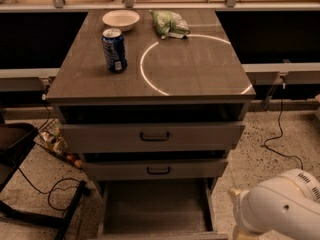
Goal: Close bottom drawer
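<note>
The bottom drawer (156,206) of the grey cabinet is pulled far out. Its deep grey tray looks empty, and its front lies along the bottom edge of the view. The middle drawer (158,170) and the top drawer (152,135), each with a dark bar handle, stand slightly out. My white arm (282,206) is at the lower right, beside the open drawer's right side. My gripper (243,232) hangs below it and is mostly cut off by the bottom edge.
On the cabinet top (190,74) stand a blue can (114,50), a white bowl (120,19) and a green bag (170,23). A black chair base (30,204) and cables lie on the floor at left. Another cable (280,144) runs at right.
</note>
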`<state>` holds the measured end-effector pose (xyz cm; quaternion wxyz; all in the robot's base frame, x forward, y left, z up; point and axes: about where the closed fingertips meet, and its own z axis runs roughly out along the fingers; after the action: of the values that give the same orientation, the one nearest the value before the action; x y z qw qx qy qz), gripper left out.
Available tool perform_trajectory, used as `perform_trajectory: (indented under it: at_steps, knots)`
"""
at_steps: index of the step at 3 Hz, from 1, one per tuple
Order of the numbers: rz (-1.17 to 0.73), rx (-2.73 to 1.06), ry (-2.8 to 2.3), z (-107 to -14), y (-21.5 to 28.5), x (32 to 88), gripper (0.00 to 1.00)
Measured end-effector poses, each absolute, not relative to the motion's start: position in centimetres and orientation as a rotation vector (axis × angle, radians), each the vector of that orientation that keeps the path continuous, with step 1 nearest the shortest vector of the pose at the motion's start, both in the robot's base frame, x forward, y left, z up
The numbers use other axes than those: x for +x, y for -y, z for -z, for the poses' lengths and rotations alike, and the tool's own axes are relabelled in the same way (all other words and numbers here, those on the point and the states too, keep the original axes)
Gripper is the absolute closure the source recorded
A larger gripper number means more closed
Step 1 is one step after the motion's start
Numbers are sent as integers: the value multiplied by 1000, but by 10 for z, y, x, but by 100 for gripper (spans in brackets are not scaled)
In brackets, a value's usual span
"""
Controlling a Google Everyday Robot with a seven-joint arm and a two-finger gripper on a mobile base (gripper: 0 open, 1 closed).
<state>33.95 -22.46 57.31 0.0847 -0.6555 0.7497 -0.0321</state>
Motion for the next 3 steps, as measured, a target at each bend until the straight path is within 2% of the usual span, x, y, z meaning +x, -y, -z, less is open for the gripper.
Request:
perform_trajectory:
  at_steps: [2, 3]
  knots:
    - [44, -2008, -2240, -494, 204, 326, 65]
    - [53, -1997, -2250, -494, 205, 327, 96]
